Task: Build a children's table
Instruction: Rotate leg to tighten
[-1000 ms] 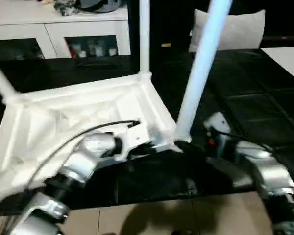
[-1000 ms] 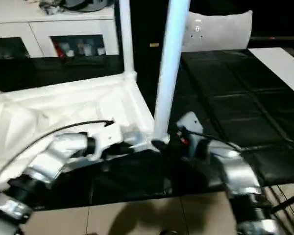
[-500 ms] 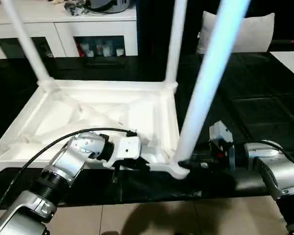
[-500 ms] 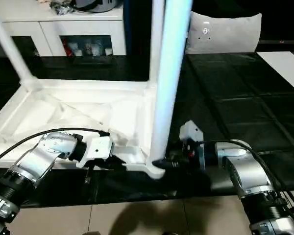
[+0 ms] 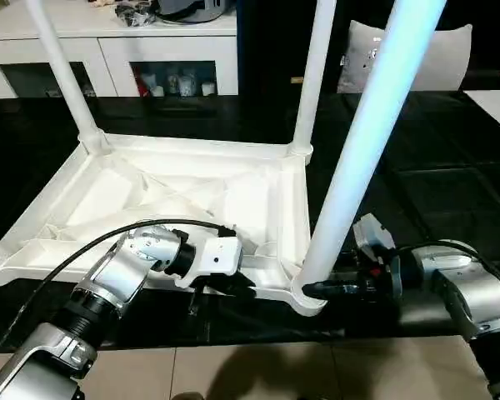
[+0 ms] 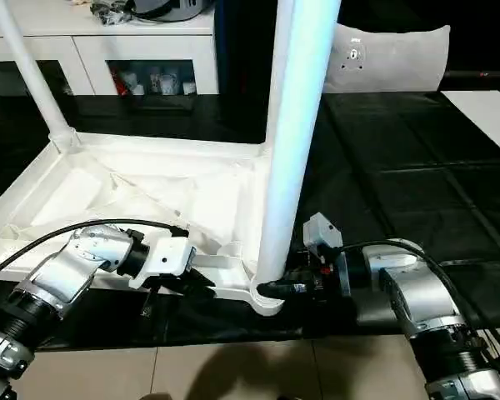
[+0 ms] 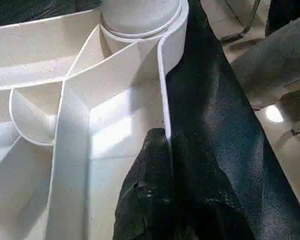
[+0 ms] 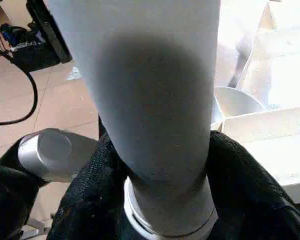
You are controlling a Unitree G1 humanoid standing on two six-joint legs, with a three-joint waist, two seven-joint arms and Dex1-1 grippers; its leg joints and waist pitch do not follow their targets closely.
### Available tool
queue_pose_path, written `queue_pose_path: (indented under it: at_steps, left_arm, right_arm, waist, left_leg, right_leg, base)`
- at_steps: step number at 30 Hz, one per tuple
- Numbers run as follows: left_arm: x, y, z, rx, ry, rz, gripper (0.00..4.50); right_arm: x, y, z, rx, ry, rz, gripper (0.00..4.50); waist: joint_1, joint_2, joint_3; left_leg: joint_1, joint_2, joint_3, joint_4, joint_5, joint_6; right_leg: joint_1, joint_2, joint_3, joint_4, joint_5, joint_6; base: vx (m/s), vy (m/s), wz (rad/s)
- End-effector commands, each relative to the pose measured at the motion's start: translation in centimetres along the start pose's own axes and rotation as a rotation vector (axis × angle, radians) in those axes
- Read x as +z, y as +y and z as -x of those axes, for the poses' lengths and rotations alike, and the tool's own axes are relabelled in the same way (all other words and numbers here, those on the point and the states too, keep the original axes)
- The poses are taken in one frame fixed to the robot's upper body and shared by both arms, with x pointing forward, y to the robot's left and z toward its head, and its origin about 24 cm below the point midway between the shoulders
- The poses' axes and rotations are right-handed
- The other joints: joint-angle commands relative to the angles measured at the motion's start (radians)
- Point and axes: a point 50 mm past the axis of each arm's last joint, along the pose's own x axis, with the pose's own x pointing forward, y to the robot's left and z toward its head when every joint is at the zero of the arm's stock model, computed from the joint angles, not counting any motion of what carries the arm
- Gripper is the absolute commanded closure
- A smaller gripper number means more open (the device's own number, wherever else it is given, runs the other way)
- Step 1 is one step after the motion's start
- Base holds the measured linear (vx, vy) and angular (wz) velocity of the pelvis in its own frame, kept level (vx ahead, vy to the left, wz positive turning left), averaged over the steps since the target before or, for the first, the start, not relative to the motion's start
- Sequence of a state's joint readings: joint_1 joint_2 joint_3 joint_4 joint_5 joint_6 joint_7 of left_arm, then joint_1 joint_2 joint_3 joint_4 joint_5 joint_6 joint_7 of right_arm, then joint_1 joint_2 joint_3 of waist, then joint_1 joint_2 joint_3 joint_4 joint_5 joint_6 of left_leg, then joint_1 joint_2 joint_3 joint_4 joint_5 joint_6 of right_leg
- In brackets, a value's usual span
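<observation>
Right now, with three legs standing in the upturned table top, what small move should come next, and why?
Probably press the near leg straight down. The right tool brackets its base at the corner socket, and the left tool is clamped on the table top's near rim, steadying it. Whether the leg is fully seated cannot be told.

- White cabinet point(image 5: 108, 50) with glass doors, against the far wall; small bottles and jars visible behind the glass.
- Dark clutter point(image 5: 162, 8) lying on the cabinet top.
- Black-covered work surface point(image 5: 450, 183), creased into panels.
- Pale grey cushion point(image 6: 392, 58) at the far edge of the work surface.
- Beige tiled floor point(image 5: 258, 375) in front of the work surface.
- Flat white sheet point(image 6: 492, 117) on the work surface's far right.
</observation>
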State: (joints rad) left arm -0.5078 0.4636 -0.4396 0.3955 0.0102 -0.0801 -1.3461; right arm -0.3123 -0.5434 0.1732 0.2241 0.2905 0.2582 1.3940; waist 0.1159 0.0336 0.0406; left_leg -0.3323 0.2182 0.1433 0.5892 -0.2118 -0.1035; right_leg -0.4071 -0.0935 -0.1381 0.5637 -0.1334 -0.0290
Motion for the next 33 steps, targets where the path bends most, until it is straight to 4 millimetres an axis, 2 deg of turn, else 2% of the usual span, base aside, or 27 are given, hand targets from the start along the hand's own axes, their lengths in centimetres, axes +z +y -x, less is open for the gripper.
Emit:
queue_pose_path:
  at_steps: [1,4,7,9,11,12,13,15,16,18,19,20,21,22,23,24,25,27,28,30,32,33]
  left_arm:
    - [0.6,-0.1,-0.4,-0.011,-0.017,-0.008,4.50]
    - [0.8,0.3,-0.5,0.055,-0.045,0.027,4.50]
    - [1.1,0.6,-0.7,0.131,-0.073,0.088,4.50]
    - [1.7,1.0,-1.3,0.195,-0.101,0.141,4.50]
    - [1.9,1.4,-1.7,0.225,-0.109,0.157,4.50]
    - [2.2,1.7,-2.2,0.255,-0.114,0.171,4.50]
    - [2.5,2.1,-2.7,0.287,-0.116,0.181,4.50]
    - [3.0,2.9,-3.7,0.346,-0.119,0.210,4.50]
    - [3.0,2.9,-3.7,0.346,-0.119,0.210,4.50]
    - [3.9,4.0,-5.1,0.435,-0.107,0.231,4.50]
    - [4.1,4.1,-5.3,0.451,-0.104,0.234,4.50]
    - [5.0,4.9,-6.1,0.527,-0.107,0.214,4.50]
    - [5.4,5.2,-6.5,0.552,-0.109,0.206,4.50]
    - [5.4,5.2,-6.5,0.552,-0.109,0.206,4.50]
    - [5.4,5.1,-6.7,0.537,-0.110,0.197,4.50]
    - [5.4,5.0,-6.7,0.528,-0.109,0.191,4.50]
    - [5.3,4.7,-6.7,0.513,-0.103,0.187,4.50]
    - [4.9,4.5,-6.5,0.501,-0.091,0.189,4.50]
    - [4.5,4.4,-6.2,0.498,-0.080,0.187,4.50]
    - [4.0,4.4,-5.9,0.492,-0.065,0.180,4.50]
    - [3.6,4.3,-5.6,0.489,-0.052,0.177,4.50]
    - [2.9,4.1,-5.1,0.478,-0.041,0.163,4.50]
  right_arm:
    - [-0.1,0.4,-0.5,0.015,-0.024,-0.016,2.51]
    - [-0.5,-0.2,-0.7,-0.096,-0.039,-0.023,2.51]
    - [-0.9,-1.4,-1.0,-0.305,-0.047,-0.063,2.54]
    - [-1.0,-2.5,-1.6,-0.472,-0.060,-0.124,2.55]
    - [-1.0,-2.7,-2.1,-0.515,-0.064,-0.150,2.55]
    - [-1.0,-2.9,-2.6,-0.558,-0.068,-0.177,2.55]
    - [-1.0,-3.1,-3.2,-0.596,-0.077,-0.203,2.55]
    - [-0.9,-3.4,-4.4,-0.658,-0.093,-0.246,2.56]
    - [-0.9,-3.4,-4.4,-0.658,-0.093,-0.246,2.56]
    - [-0.8,-4.0,-6.3,-0.769,-0.096,-0.290,2.56]
    - [-0.7,-4.0,-6.6,-0.790,-0.094,-0.296,2.56]
    - [-0.4,-4.6,-7.9,-0.868,-0.113,-0.283,2.56]
    - [-0.2,-4.7,-8.4,-0.887,-0.121,-0.266,2.56]
    - [-0.2,-4.7,-8.4,-0.887,-0.121,-0.266,2.56]
    - [-0.2,-4.6,-8.6,-0.865,-0.118,-0.260,2.56]
    - [-0.2,-4.5,-8.7,-0.852,-0.122,-0.262,2.56]
    - [-0.1,-4.5,-8.5,-0.841,-0.164,-0.287,2.22]
    - [0.2,-4.5,-7.8,-0.834,-0.215,-0.299,1.88]
    - [0.2,-4.4,-7.4,-0.829,-0.224,-0.291,1.88]
    - [0.0,-4.3,-6.8,-0.821,-0.218,-0.270,1.52]
    - [-0.3,-4.3,-6.1,-0.826,-0.213,-0.250,1.45]
    - [-0.8,-4.1,-5.0,-0.817,-0.203,-0.203,1.35]
  waist:
    - [-0.003,-0.011,-0.067]
    - [-0.006,-0.012,-0.064]
    - [-0.014,-0.010,-0.060]
    - [-0.031,-0.011,-0.056]
    - [-0.044,-0.011,-0.054]
    - [-0.061,-0.011,-0.054]
    - [-0.067,-0.007,-0.053]
    - [-0.081,-0.006,-0.053]
    - [-0.081,-0.006,-0.053]
    - [-0.097,-0.003,-0.051]
    - [-0.099,-0.002,-0.050]
    - [-0.104,0.001,-0.050]
    - [-0.114,0.009,-0.053]
    - [-0.114,0.009,-0.053]
    - [-0.118,0.013,-0.059]
    - [-0.118,0.019,-0.056]
    - [-0.118,0.022,-0.055]
    - [-0.115,0.016,-0.057]
    - [-0.112,0.020,-0.059]
    - [-0.106,0.014,-0.064]
    - [-0.103,0.014,-0.063]
    - [-0.097,0.009,-0.065]
  left_leg:
    - [-0.016,0.008,0.021,-0.065,-0.135,0.073]
    - [-0.015,0.006,0.021,-0.066,-0.146,0.065]
    - [-0.013,0.000,0.021,-0.066,-0.177,0.049]
    - [-0.014,-0.005,0.017,-0.068,-0.197,0.029]
    - [-0.015,-0.010,0.015,-0.067,-0.219,0.025]
    - [-0.014,-0.013,0.013,-0.064,-0.245,0.032]
    - [-0.013,-0.014,0.013,-0.064,-0.253,0.035]
    - [-0.012,-0.016,0.012,-0.060,-0.270,0.041]
    - [-0.012,-0.016,0.012,-0.060,-0.270,0.041]
    - [-0.008,-0.023,0.013,-0.052,-0.293,0.043]
    - [-0.008,-0.023,0.012,-0.051,-0.296,0.041]
    - [-0.006,-0.023,0.010,-0.050,-0.315,0.037]
    - [-0.002,-0.019,0.007,-0.050,-0.332,0.037]
    - [-0.002,-0.019,0.007,-0.050,-0.332,0.037]
    - [-0.014,-0.007,-0.001,-0.062,-0.327,0.054]
    - [-0.011,0.000,-0.001,-0.068,-0.338,0.063]
    - [-0.009,-0.002,0.000,-0.068,-0.341,0.064]
    - [-0.012,-0.004,0.003,-0.069,-0.315,0.068]
    - [-0.011,-0.003,0.003,-0.070,-0.306,0.069]
    - [-0.019,-0.001,0.005,-0.071,-0.249,0.076]
    - [-0.018,-0.002,0.008,-0.069,-0.233,0.078]
    - [-0.021,-0.006,0.009,-0.066,-0.208,0.082]
  right_leg:
    - [0.067,-0.047,0.050,-0.058,-0.363,-0.122]
    - [0.066,-0.048,0.048,-0.062,-0.390,-0.116]
    - [0.063,-0.046,0.042,-0.074,-0.473,-0.080]
    - [0.062,-0.043,0.034,-0.084,-0.520,-0.054]
    - [0.064,-0.041,0.027,-0.090,-0.553,-0.035]
    - [0.061,-0.040,0.022,-0.098,-0.574,-0.021]
    - [0.058,-0.040,0.021,-0.101,-0.580,-0.022]
    - [0.057,-0.040,0.013,-0.109,-0.589,-0.013]
    - [0.057,-0.040,0.013,-0.109,-0.589,-0.013]
    - [0.052,-0.037,-0.004,-0.125,-0.627,0.014]
    - [0.052,-0.037,-0.008,-0.128,-0.634,0.021]
    - [0.052,-0.037,-0.018,-0.135,-0.641,0.035]
    - [0.056,-0.040,-0.026,-0.140,-0.622,0.035]
    - [0.056,-0.040,-0.026,-0.140,-0.622,0.035]
    - [0.076,-0.046,-0.020,-0.126,-0.538,0.018]
    - [0.071,-0.047,-0.015,-0.125,-0.513,-0.003]
    - [0.068,-0.048,-0.012,-0.123,-0.504,-0.014]
    - [0.071,-0.052,-0.001,-0.113,-0.476,-0.048]
    - [0.072,-0.054,0.001,-0.110,-0.463,-0.055]
    - [0.077,-0.054,0.012,-0.095,-0.395,-0.084]
    - [0.075,-0.053,0.017,-0.092,-0.382,-0.096]
    - [0.076,-0.054,0.022,-0.087,-0.379,-0.102]
  base:
    - [0.000,0.000,0.00]
    - [0.000,0.000,0.00]
    - [0.000,0.000,0.00]
    - [0.000,0.000,0.00]
    - [0.000,0.000,0.00]
    - [0.000,0.000,0.00]
    - [0.000,0.000,0.00]
    - [0.000,0.000,0.00]
    - [0.000,0.000,0.00]
    - [0.000,0.000,0.00]
    - [0.000,0.000,0.00]
    - [0.000,0.000,0.00]
    - [0.000,0.000,0.00]
    - [0.000,0.000,0.00]
    - [0.000,0.000,0.00]
    - [0.000,0.000,0.00]
    - [0.000,0.000,0.00]
    - [0.000,0.000,0.00]
    - [0.000,0.000,0.00]
    - [0.000,0.000,0.00]
    - [0.000,0.000,0.00]
    - [0.000,0.000,0.00]
